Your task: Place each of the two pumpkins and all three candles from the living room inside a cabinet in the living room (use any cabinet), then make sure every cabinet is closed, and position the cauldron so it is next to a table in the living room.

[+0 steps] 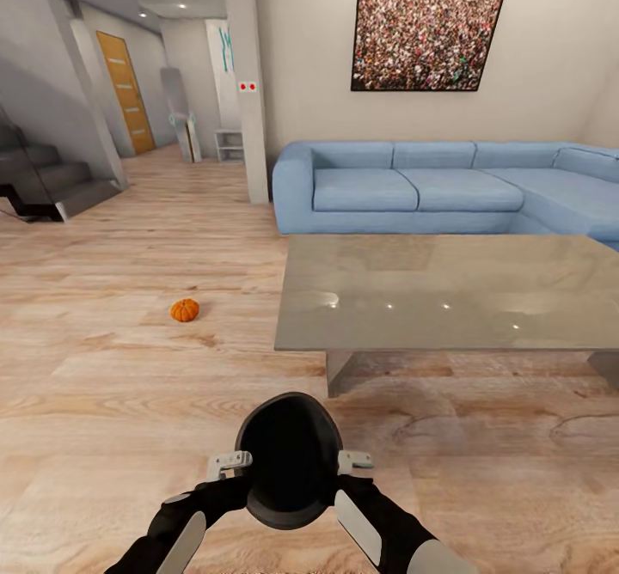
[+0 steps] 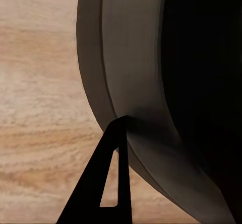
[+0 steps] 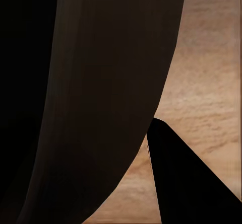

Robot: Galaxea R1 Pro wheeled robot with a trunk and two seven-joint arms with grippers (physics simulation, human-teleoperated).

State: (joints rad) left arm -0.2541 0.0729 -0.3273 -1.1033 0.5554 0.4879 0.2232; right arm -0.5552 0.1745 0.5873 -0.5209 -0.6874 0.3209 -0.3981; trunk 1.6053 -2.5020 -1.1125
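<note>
Matte-black, the round wide-mouthed cauldron (image 1: 289, 461) hangs above the wood floor (image 1: 112, 368), pinched between left gripper (image 1: 227, 464) and right gripper (image 1: 354, 461). It looks rigid, smooth and bulky, so opposite belly sides suit best; whether either gripper's jaws are spread cannot be told.

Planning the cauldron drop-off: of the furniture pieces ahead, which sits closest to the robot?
The glass-topped coffee table, directly beyond the held cauldron. The blue sofa stands behind it against the wall; the staircase lies far off left.
</note>
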